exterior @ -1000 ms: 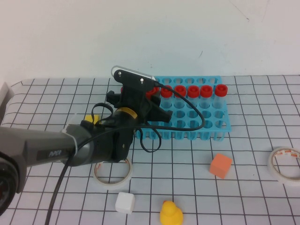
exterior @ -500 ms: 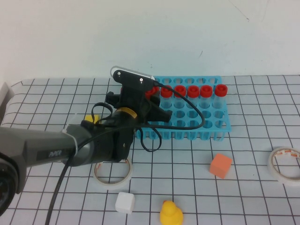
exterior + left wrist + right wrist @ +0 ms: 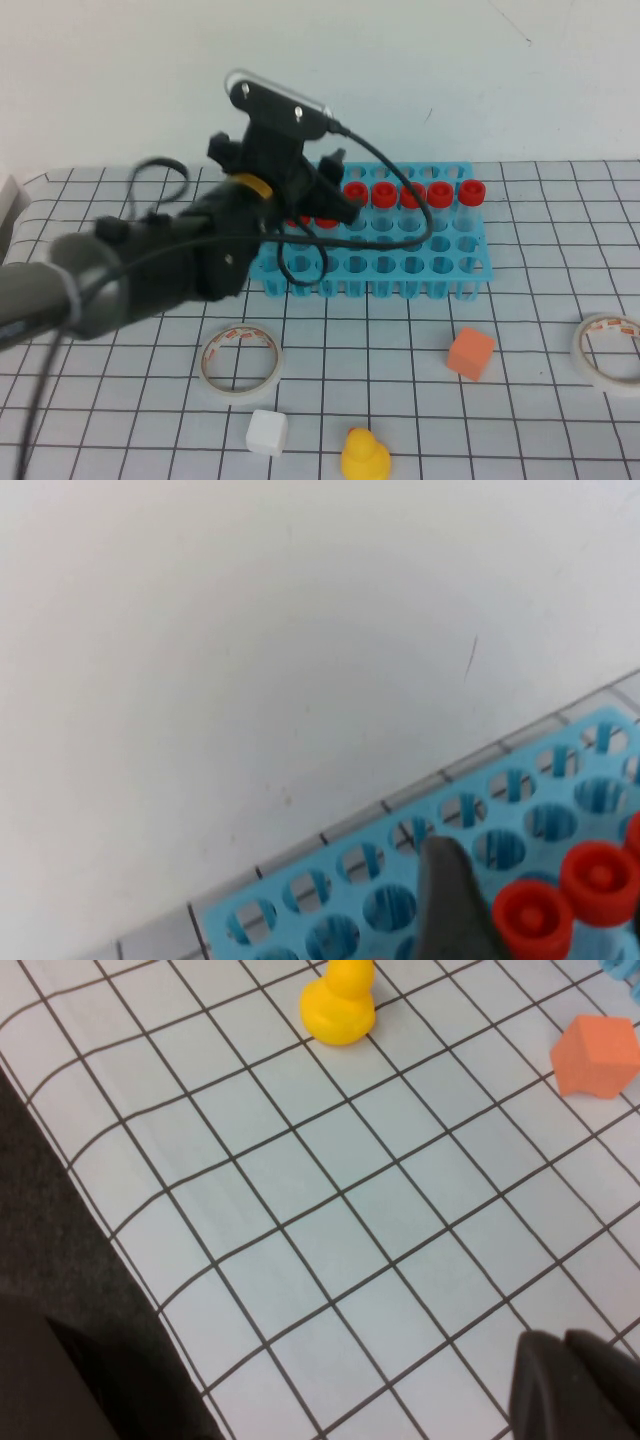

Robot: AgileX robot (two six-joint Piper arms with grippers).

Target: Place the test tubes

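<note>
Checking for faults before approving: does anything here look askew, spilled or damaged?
Nothing stands out. The red-capped test tubes stand upright in the blue plastic rack. The left claw is above the rack's left part; the right claw, shut, is above the gridded tabletop.

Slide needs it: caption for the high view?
Left gripper above blue rack of red-capped test tubes; right gripper out of frame.

Gridded table (image 3: 540, 420). Left tape roll (image 3: 241, 360) lies flat, and right tape roll (image 3: 607, 350) sits at the table's right edge. Orange cube (image 3: 470, 353) rests between them. White cube (image 3: 266, 432) and yellow duck (image 3: 364, 455) stand near each other at the near edge.
</note>
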